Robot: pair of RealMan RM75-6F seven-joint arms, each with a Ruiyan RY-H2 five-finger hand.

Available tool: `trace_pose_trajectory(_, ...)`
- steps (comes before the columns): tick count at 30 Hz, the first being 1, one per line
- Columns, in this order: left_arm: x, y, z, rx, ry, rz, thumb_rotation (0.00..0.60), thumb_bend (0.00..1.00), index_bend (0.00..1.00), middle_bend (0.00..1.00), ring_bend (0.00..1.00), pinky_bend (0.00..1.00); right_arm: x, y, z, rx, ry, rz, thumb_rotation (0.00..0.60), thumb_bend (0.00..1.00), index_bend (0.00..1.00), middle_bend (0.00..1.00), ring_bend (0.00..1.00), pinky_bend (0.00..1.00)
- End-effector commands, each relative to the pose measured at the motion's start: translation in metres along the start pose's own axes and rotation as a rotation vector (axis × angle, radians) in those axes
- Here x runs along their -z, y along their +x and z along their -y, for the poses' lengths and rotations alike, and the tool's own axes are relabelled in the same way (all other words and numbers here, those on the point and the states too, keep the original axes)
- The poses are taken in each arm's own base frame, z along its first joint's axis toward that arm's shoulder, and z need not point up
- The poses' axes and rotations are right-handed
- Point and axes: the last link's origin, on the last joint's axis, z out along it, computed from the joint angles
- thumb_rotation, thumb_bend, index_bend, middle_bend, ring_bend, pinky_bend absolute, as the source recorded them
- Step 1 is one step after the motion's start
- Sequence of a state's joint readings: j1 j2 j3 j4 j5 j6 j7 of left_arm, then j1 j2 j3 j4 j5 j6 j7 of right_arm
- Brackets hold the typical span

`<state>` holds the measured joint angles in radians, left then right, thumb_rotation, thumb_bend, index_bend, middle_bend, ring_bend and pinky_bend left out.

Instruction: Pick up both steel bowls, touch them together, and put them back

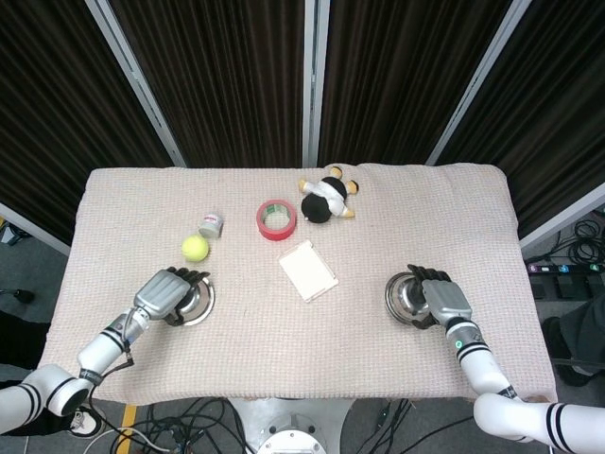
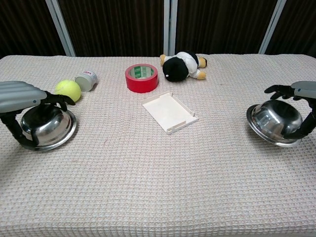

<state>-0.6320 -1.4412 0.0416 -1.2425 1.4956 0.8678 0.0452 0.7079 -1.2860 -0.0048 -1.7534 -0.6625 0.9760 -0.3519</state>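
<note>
The left bowl [image 2: 45, 126] sits flat on the cloth [image 2: 158, 187] near the left edge, and the left hand [image 2: 19, 96] arches over it with fingers spread around the rim; I cannot tell if it grips. The right bowl [image 2: 275, 121] is near the right edge, a little tilted, under the right hand [image 2: 298, 98], whose fingers reach over the rim; a grip is also unclear. Only the left bowl looks set down; both are on their own sides, well apart. Between them lie a white tray [image 2: 169, 112], a red tape [image 2: 141, 77] and a plush toy [image 2: 181, 65]. A yellow ball [image 2: 67, 89] and a small jar [image 2: 86, 80] stand just beside the left bowl and could be bumped
</note>
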Motion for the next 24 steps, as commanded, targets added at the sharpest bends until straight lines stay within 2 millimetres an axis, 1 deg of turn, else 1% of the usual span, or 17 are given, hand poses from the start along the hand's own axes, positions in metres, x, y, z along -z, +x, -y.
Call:
trace_pose_trajectory(1, 0.002, -0.001, 0.001, 0.009, 0.01, 0.008, 0.6, 0.0, 0.06, 0.12, 0.17, 0.39, 0.0, 0.001, 0.0, -0.012, 0.005, -0.006, 0.6, 0.05, 0.0, 0.0, 0.0, 0.0)
trace_pose_trajectory(7, 0.011, 0.001, 0.002, 0.063, 0.037, 0.006, 0.6, 0.0, 0.05, 0.1, 0.13, 0.35, 0.002, 0.004, 0.0, -0.028, 0.018, -0.024, 0.6, 0.04, 0.0, 0.0, 0.0, 0.0)
trace_pose_trajectory(10, 0.017, 0.006, 0.002, 0.096, 0.052, -0.029, 0.6, 0.0, 0.03, 0.05, 0.07, 0.3, 0.006, 0.008, -0.003, -0.054, 0.018, -0.052, 0.6, 0.04, 0.0, 0.0, 0.0, 0.0)
trace_pose_trajectory(13, 0.022, 0.014, 0.006, 0.102, 0.079, -0.091, 0.6, 0.0, 0.03, 0.03, 0.05, 0.27, 0.012, 0.013, -0.009, -0.094, 0.015, -0.09, 0.6, 0.04, 0.0, 0.0, 0.0, 0.0)
trace_pose_trajectory(17, 0.038, 0.022, 0.01, 0.141, 0.144, -0.151, 0.6, 0.0, 0.03, 0.02, 0.05, 0.26, 0.028, 0.018, -0.021, -0.13, 0.01, -0.148, 0.6, 0.04, 0.0, 0.0, 0.0, 0.0)
trace_pose_trajectory(20, 0.05, 0.019, 0.011, 0.157, 0.179, -0.144, 0.6, 0.0, 0.03, 0.02, 0.05, 0.26, 0.039, 0.018, -0.03, -0.138, 0.0, -0.174, 0.6, 0.04, 0.0, 0.0, 0.0, 0.0)
trace_pose_trajectory(24, 0.065, 0.01, 0.012, 0.195, 0.237, -0.128, 0.6, 0.0, 0.03, 0.02, 0.05, 0.25, 0.051, 0.016, -0.036, -0.157, 0.002, -0.199, 0.6, 0.04, 0.0, 0.0, 0.0, 0.0)
